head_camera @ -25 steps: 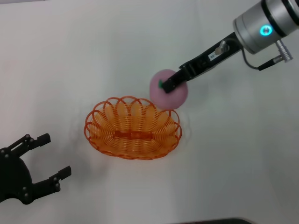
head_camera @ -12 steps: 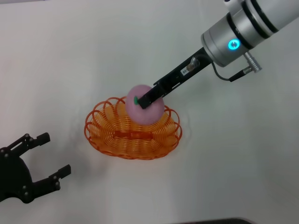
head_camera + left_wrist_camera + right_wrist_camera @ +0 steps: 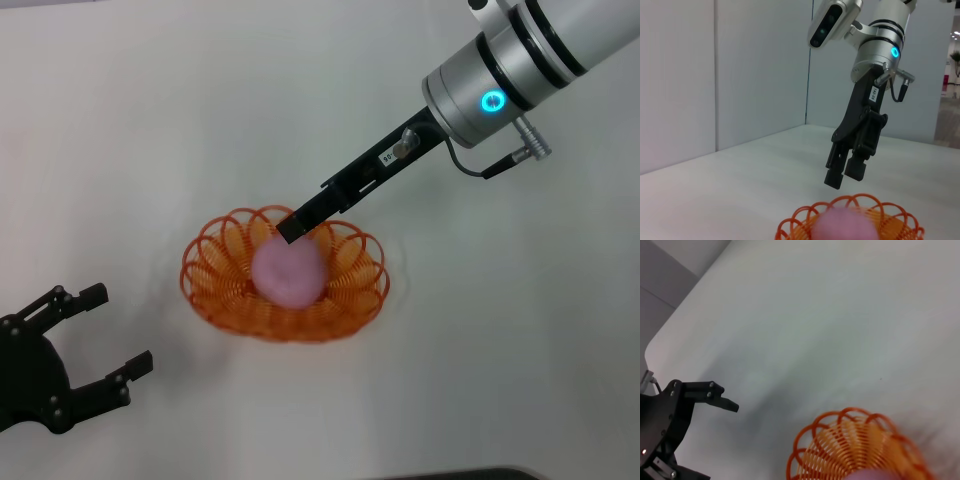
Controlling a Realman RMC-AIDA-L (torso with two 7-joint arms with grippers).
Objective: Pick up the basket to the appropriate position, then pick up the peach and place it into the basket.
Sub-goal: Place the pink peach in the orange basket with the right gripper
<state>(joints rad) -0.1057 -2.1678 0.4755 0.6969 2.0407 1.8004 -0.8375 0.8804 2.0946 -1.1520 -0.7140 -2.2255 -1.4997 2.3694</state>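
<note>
Head view: an oval orange openwork basket (image 3: 285,285) stands on the white counter (image 3: 150,130). The pink peach (image 3: 288,270) lies inside the basket, near its middle, with wire loops visible around it on all sides. The right claw (image 3: 292,226) hangs above the far rim of the basket, at the end of a black link that slopes down from the silver wrist with its lit blue ring. Its fingertips are apart from the peach and hold nothing.

Left wrist view: the right claw (image 3: 845,174) points downward over the basket (image 3: 852,220), its two fingers slightly parted with a narrow gap between them; the peach (image 3: 844,226) sits below, clear of the fingertips.

Right wrist view: part of the basket's (image 3: 855,450) scalloped rim appears, with the left claw (image 3: 687,412) to the left of it.

The left claw (image 3: 85,345) rests low at the robot's left, well apart from the basket, its black fingers spread open and empty.
</note>
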